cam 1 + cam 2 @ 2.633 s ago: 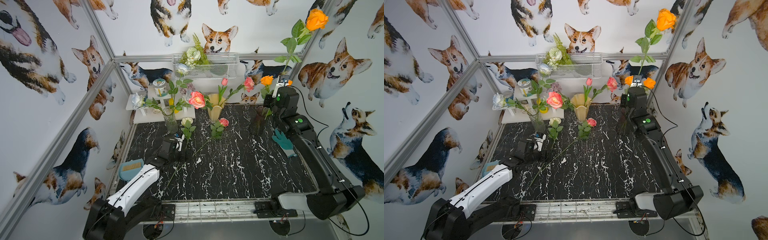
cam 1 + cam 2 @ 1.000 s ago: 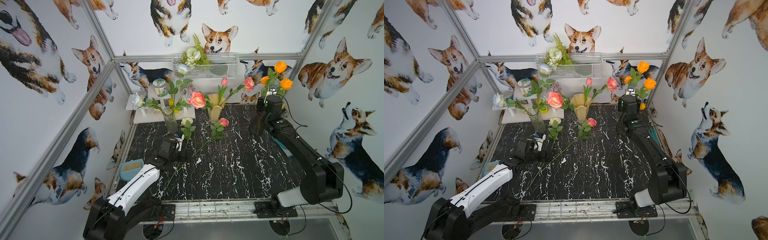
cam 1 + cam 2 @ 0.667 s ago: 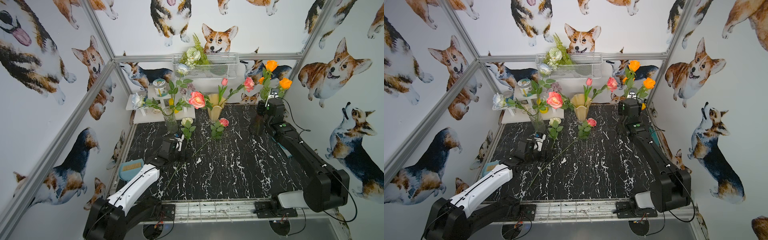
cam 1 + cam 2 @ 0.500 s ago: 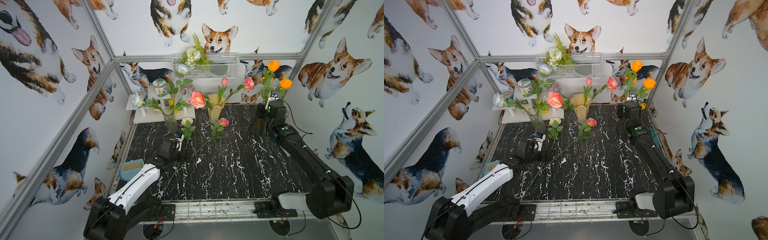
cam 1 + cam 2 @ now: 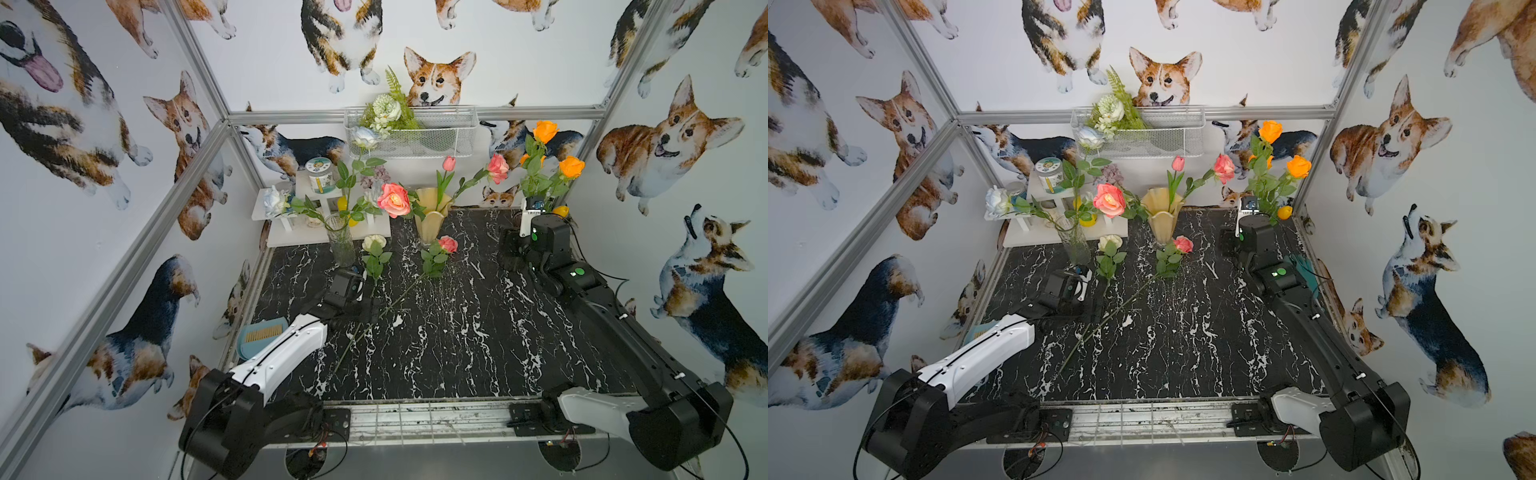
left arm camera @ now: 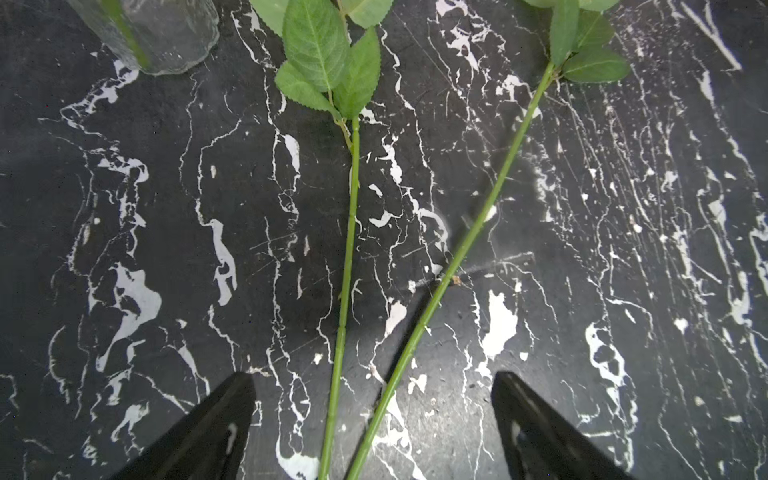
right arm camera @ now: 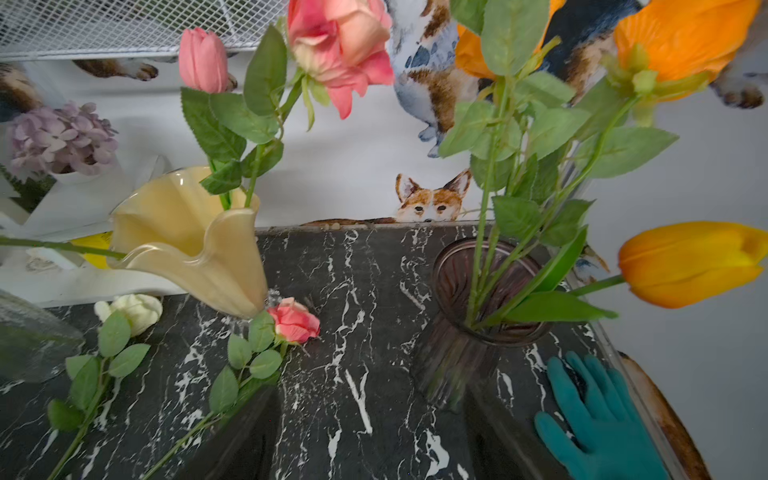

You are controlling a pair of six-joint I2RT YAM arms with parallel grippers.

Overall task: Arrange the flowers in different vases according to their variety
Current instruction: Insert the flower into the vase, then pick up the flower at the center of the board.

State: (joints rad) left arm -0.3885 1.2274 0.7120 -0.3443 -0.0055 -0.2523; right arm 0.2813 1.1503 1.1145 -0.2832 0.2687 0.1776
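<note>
Now | left jaws wide, empty, astride two rose stems [image 6: 348,249] | right jaws parted, empty

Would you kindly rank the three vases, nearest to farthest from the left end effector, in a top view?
1. Clear glass vase, just beyond the left end effector.
2. Cream-yellow vase, back centre.
3. Dark purple vase, far right.

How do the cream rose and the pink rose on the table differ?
The cream rose rests its head by the clear glass vase; the pink rose rests its head at the foot of the cream-yellow vase. The cream rose's stem runs straight to the left gripper; the pink rose's slants in toward it. Both lie flat on the marble table, stems between the open jaws.
</note>
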